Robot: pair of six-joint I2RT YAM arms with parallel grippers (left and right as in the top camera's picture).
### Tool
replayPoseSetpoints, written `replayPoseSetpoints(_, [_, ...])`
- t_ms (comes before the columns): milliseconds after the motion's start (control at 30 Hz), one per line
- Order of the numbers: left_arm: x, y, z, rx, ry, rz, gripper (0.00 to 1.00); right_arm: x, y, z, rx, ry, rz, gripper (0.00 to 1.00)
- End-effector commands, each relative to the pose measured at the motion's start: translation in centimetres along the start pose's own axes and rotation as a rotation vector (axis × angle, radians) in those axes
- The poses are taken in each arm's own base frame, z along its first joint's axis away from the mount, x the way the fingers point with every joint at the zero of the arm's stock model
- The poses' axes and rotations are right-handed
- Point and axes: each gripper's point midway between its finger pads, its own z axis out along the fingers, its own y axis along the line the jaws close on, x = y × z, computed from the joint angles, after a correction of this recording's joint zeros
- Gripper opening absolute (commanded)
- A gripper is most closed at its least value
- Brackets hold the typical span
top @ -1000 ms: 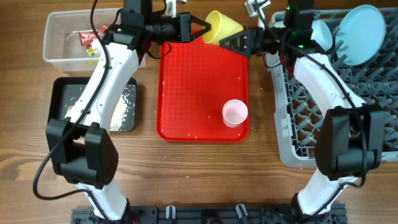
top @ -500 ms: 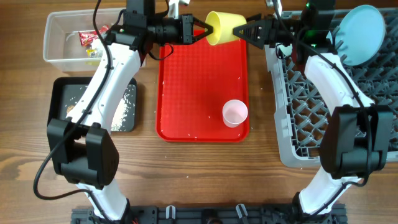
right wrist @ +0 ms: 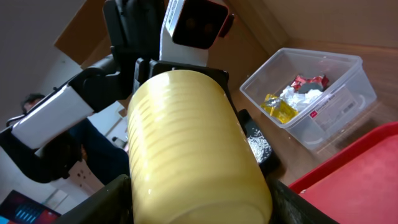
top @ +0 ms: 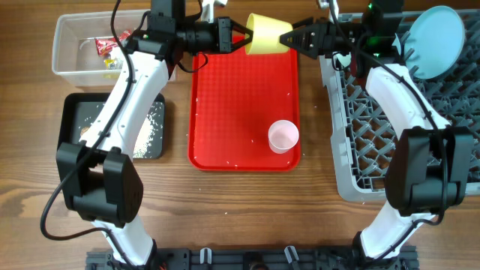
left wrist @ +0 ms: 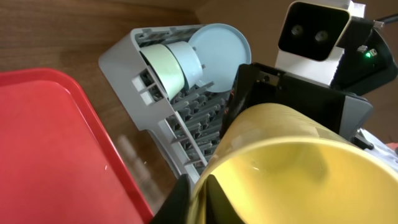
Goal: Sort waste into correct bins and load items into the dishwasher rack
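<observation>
Overhead: the yellow cup (top: 265, 34) lies sideways in the air, caught between both tools. The left tool (top: 246, 37) is clenched on its rim end. The right tool (top: 289, 35) grasps it from the base end, so the cup sits right at both sets of tips. The red tray (top: 240, 112) lies under them on the tabletop (top: 225, 202), with a pink cup (top: 283, 136) standing on it well clear of either tool. The dishwasher rack (top: 375, 135) runs alongside the right arm.

Left wrist: the cup's open mouth faces the camera, rim pinched by the tool. The rack is past it.

Right wrist: the cup fills the gap, with a finger tight on each side. A clear bin (right wrist: 339, 115) holding wrappers (right wrist: 292, 93) sits beyond.
</observation>
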Motion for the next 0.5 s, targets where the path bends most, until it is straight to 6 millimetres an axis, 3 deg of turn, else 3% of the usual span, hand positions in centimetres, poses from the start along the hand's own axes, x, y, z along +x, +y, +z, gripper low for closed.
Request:
replayPoseSetpoints(0, [0.47, -1.1, 0.72, 0.04, 0.024, 0.015, 0.52, -0.06, -0.3, 0.59, 0.006, -0.004, -0.021, 0.49])
replayPoseSetpoints(67, [0.42, -0.99, 0.72, 0.034, 0.021, 0.015, 0.89, -0.12, -0.24, 0.59, 0.005, -0.004, -0.026, 0.48])
replayPoseSetpoints(100, [0.41, -0.98, 0.71, 0.034, 0.021, 0.015, 0.95, -0.11, -0.23, 0.59, 0.005, -0.004, -0.026, 0.47])
replayPoseSetpoints(267, [0.42, -1.0, 0.72, 0.034, 0.021, 0.015, 0.95, -0.12, -0.1, 0.59, 0.0, -0.001, -0.031, 0.46])
replayPoseSetpoints(300, [0.43, -1.0, 0.72, 0.034, 0.022, 0.015, 0.89, -0.12, -0.02, 0.59, -0.004, 0.001, -0.029, 0.46])
replayPoseSetpoints(333, [0.43, -1.0, 0.72, 0.034, 0.022, 0.015, 0.71, -0.14, 0.02, 0.59, -0.005, 0.001, -0.03, 0.46])
replayPoseSetpoints(367, [0.44, -0.99, 0.72, 0.034, 0.022, 0.014, 0.62, -0.16, 0.03, 0.59, -0.004, 0.0, -0.03, 0.46])
replayPoseSetpoints(467, [0.65, -0.39, 0.73, 0.003, 0.024, -0.002, 0.6, -0.2, 0.04, 0.59, -0.004, 0.0, -0.033, 0.47])
